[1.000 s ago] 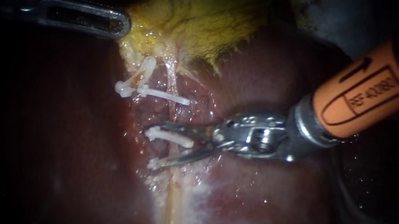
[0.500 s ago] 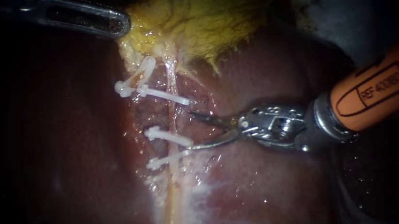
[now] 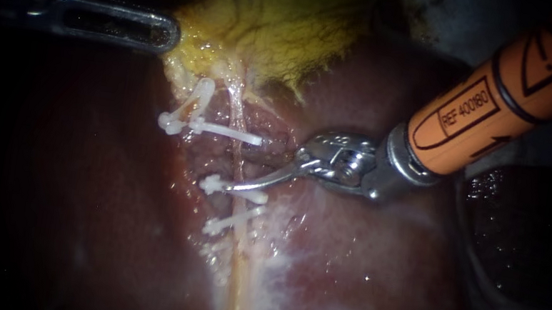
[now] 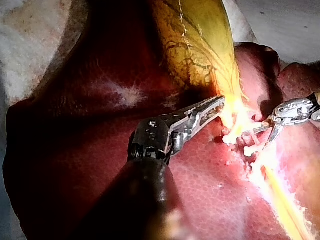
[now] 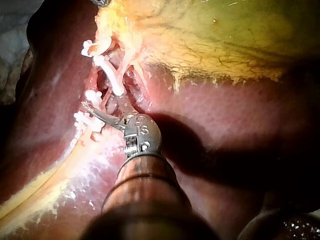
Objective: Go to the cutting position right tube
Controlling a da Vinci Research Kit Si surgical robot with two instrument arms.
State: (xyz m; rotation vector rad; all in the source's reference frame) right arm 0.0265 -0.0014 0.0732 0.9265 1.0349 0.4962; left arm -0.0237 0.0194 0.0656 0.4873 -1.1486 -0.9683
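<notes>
The right tube (image 3: pixel 238 160) is a pale strand running from the yellow gallbladder (image 3: pixel 272 25) down over the liver (image 3: pixel 360 275). White clips cross it: an upper clip (image 3: pixel 228 133), a middle clip (image 3: pixel 214 184) and a lower clip (image 3: pixel 230 222). My right instrument (image 3: pixel 243 181) comes in on an orange shaft (image 3: pixel 484 112). Its blades stand open in the left wrist view (image 4: pixel 258 139). One curved blade lies across the tube just above the middle clip; the other blade is hidden in the endoscope view. My left instrument (image 3: pixel 163 32) is shut on the gallbladder's lower edge (image 4: pixel 225 112).
A further white clip (image 3: pixel 189 103) sits slantwise left of the tube, near the upper clip. A pale fatty band (image 3: pixel 240 280) runs down the liver below the clips. A dark wet surface (image 3: pixel 517 232) lies under the orange shaft at the right.
The right instrument's blades drew back to the right of the tube, then moved left again. One blade now lies across the tube above the middle clip. The left instrument has not moved.
</notes>
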